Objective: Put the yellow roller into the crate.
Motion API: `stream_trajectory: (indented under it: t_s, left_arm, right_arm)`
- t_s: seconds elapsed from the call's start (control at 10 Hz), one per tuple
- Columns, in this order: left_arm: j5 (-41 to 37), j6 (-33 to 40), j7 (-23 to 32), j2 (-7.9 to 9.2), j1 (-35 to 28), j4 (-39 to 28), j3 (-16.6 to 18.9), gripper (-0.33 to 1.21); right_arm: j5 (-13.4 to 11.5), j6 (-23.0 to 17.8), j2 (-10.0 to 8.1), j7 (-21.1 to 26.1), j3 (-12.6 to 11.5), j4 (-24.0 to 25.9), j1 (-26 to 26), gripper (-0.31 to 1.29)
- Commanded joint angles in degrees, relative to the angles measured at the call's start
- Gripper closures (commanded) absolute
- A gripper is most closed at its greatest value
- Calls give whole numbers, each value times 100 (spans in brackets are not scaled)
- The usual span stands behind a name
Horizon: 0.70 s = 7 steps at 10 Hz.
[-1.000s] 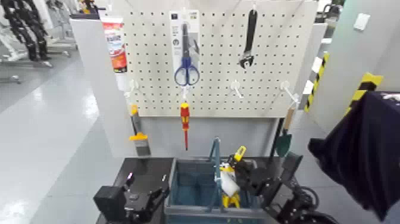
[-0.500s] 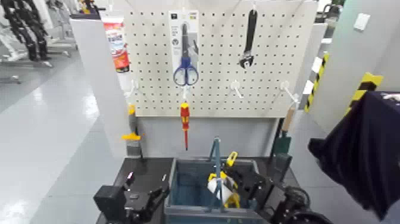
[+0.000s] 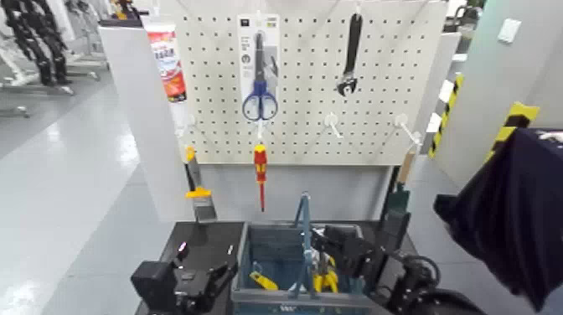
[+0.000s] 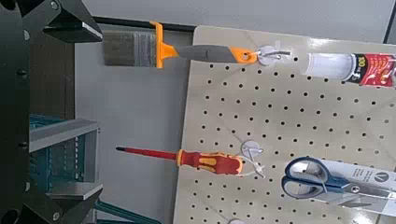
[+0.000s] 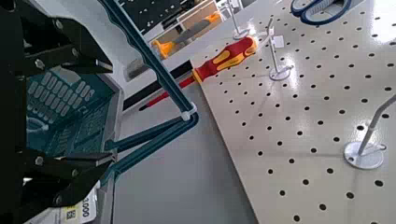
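Yellow roller point(image 3: 264, 281) in crate point(image 3: 302, 296), dark tabletop point(image 3: 205, 243) beside, pegboard point(image 3: 218, 84) behind

The yellow roller point(image 3: 265, 281) lies inside the crate, its plastic handle showing. The crate point(image 3: 242, 261) is teal-grey, upright, with a raised hoop handle.

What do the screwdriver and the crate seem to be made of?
Screwdriver: red and yellow handle that looks like moulded plastic, probably with softer grip parts; the red shaft seems coated, likely over metal.

Crate: probably rigid teal-grey plastic with a dull finish, judging by its even colour and slotted sides.
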<state>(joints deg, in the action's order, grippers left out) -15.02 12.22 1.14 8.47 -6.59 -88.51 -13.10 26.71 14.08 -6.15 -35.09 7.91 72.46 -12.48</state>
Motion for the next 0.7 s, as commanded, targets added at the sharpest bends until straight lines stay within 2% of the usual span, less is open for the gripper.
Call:
stream_trajectory:
  t_s: [0.1, 0.4, 0.7]
  left_arm:
    - [-1, 0, 0, -12, -18, 0, 18, 17]
    - [-1, 0, 0, -30, -26, 9, 27, 17]
    - [-1, -17, 0, -47, -44, 0, 44, 17]
  right_arm:
    - [-333, -37, 0, 90, -150, 251, 88, 4]
    - [-658, -160, 0, 371, -264, 725, 334, 4]
    - [-1116, -538, 26, 1171, -466, 1683, 1037, 5]
